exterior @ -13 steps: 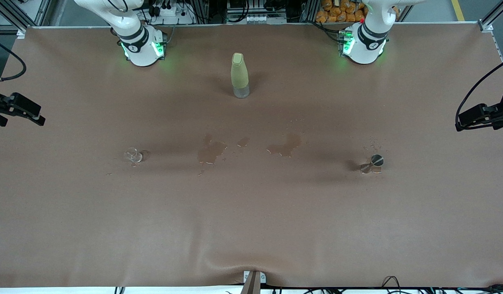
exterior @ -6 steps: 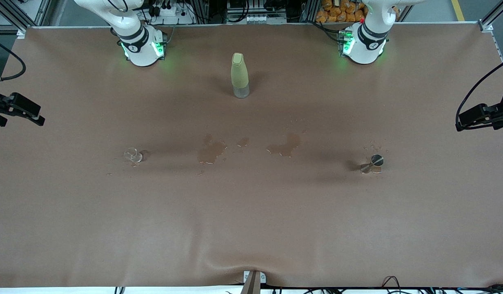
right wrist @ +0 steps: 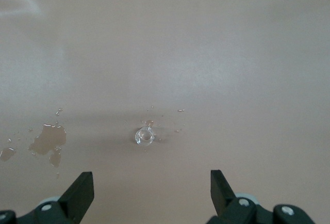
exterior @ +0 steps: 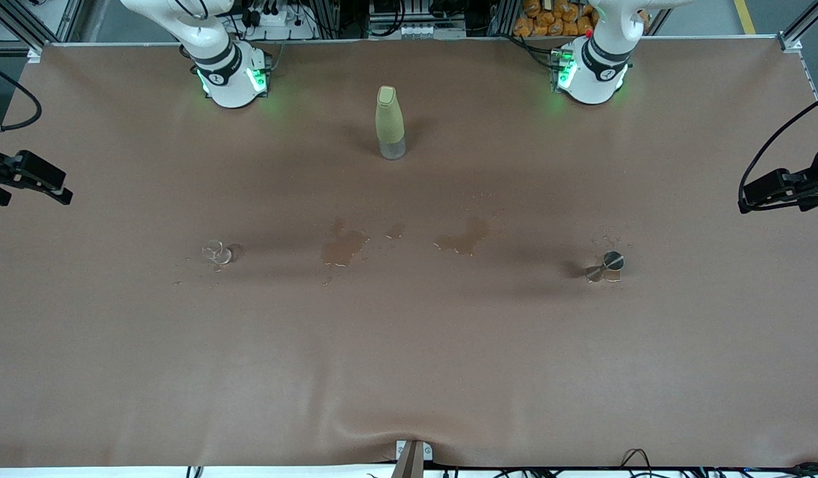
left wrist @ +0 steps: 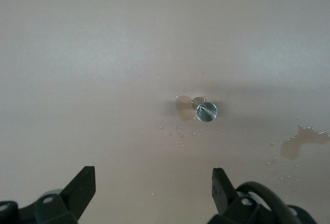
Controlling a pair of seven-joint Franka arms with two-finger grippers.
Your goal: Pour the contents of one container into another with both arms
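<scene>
Glass cup (exterior: 216, 252) sits alone on the brown bench (exterior: 409, 345) toward the right arm's end, and up over it hangs the right gripper (right wrist: 149, 195), fingers (right wrist: 80, 193) spread wide with nothing between them, the cup (right wrist: 145, 137) standing upright on the cloth well clear of those tips. A scatter of droplets rings the cup, and a wet patch (right wrist: 47, 142) lies near it. Over at the left arm's end, the left gripper (left wrist: 153, 193) hangs above the metal jigger (left wrist: 206, 111), its fingers (left wrist: 82, 190) likewise parted and empty. The jigger (exterior: 606, 265) stands on the bench with a small damp spot (left wrist: 183, 106) touching its base and specks of liquid around it. Between cup and jigger, two darker spill stains (exterior: 343, 247) mark the middle of the bench. A yellow-green bottle (exterior: 389, 123) with a clear base stands upright, farther from the front camera than those stains, between the two arm bases (exterior: 231, 79). In the front view both grippers appear at the side edges, along with the white bases with green lights.
</scene>
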